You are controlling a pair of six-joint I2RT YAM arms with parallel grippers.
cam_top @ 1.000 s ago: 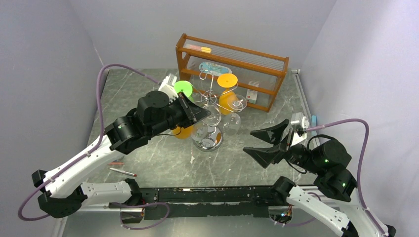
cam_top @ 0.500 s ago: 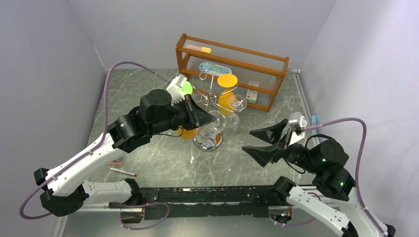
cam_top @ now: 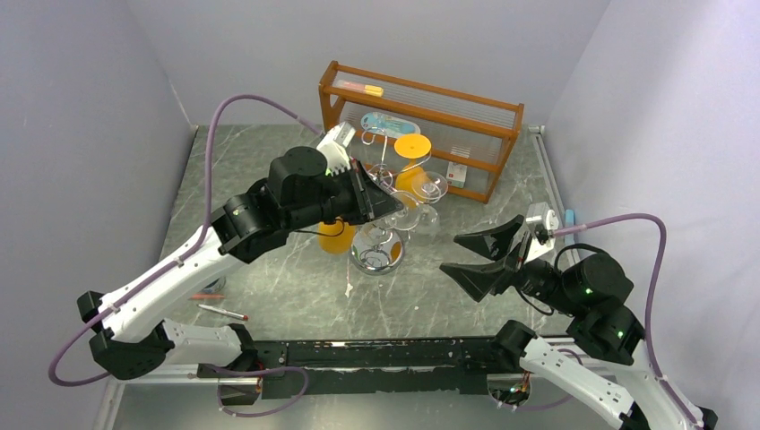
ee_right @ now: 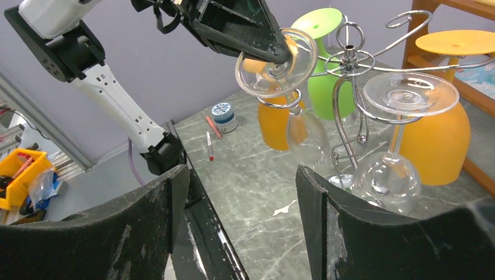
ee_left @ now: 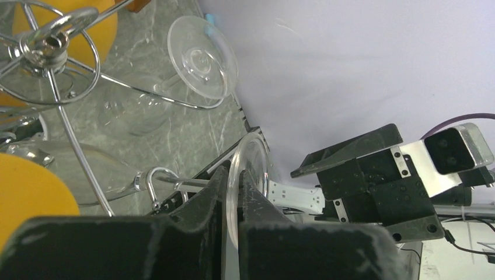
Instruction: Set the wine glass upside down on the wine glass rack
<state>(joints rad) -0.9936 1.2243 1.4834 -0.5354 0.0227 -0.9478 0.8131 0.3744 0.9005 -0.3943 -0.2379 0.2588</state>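
My left gripper (cam_top: 392,204) is shut on the round foot of a clear wine glass (ee_right: 275,63), which hangs upside down with its bowl (ee_right: 306,137) below. A curled end (ee_left: 154,182) of the chrome wine glass rack (ee_right: 348,111) loops round the stem just under the foot. In the left wrist view the foot (ee_left: 250,166) stands edge-on between the two black fingers. The rack's shiny base (cam_top: 376,257) rests on the marble table. My right gripper (ee_right: 242,175) is open and holds nothing, to the right of the rack (cam_top: 453,257).
Another clear glass (ee_right: 408,93), two orange ones (ee_right: 435,134) and a green one (ee_right: 321,87) hang on the rack. A brown wooden shelf (cam_top: 421,98) stands behind it. Pens (cam_top: 222,311) and a small round tub (ee_right: 223,115) lie at the near left.
My left arm has moved slightly right with the glass, covering the green glass. The right arm has barely moved.
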